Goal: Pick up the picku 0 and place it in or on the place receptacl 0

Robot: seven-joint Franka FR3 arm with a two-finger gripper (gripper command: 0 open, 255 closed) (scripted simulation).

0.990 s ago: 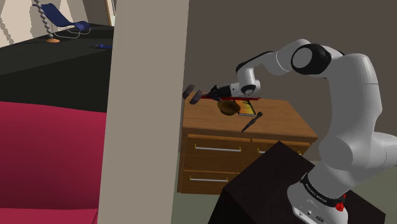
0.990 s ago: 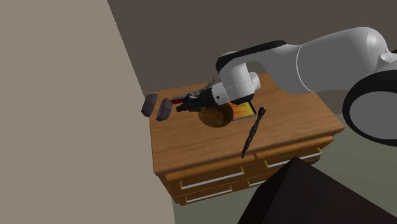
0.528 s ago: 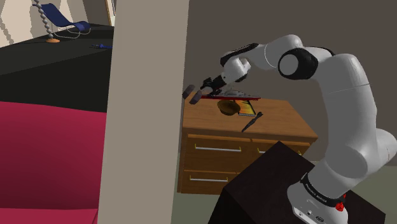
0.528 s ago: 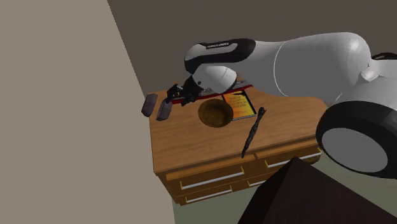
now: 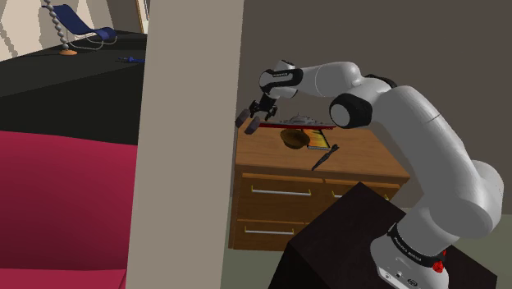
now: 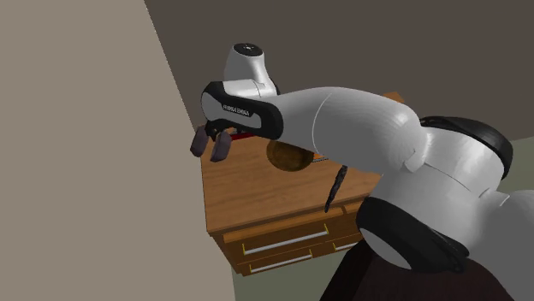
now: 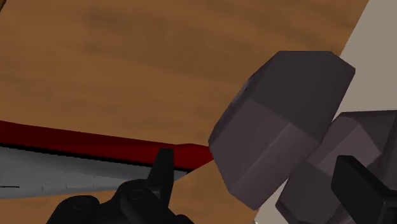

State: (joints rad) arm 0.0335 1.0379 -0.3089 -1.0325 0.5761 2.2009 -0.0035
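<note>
Black gripper (image 5: 261, 111) hangs over the far corner of the dresser (image 5: 361, 160) with its jaws released. In the wrist view the two fingers (image 7: 162, 175) stand well apart and clasp nothing. Between them sits the dark grey dumbbell (image 7: 280, 127), with one angular head near the camera and the other just behind it. As far as I can see, neither finger touches it.

In the shoulder view the dumbbell (image 5: 249, 121) lies at about 7 o'clock of the gripper, at the dresser's edge and just beside the beige wall (image 5: 189, 164). The brown bowl (image 5: 293, 139), which I take for the receptacle, stands near at about 4 o'clock. A dark stick (image 5: 324, 156) lies farther along the same line. A red strip (image 7: 95, 141) lies on the wood near one finger.

I judge this step to be the approach for the grasp, and nothing is lifted yet. The next move calls for a short descent, so that the fingers come to both sides of the dumbbell, and then a firm closing. The wall is close, so the outer finger has little room.
</note>
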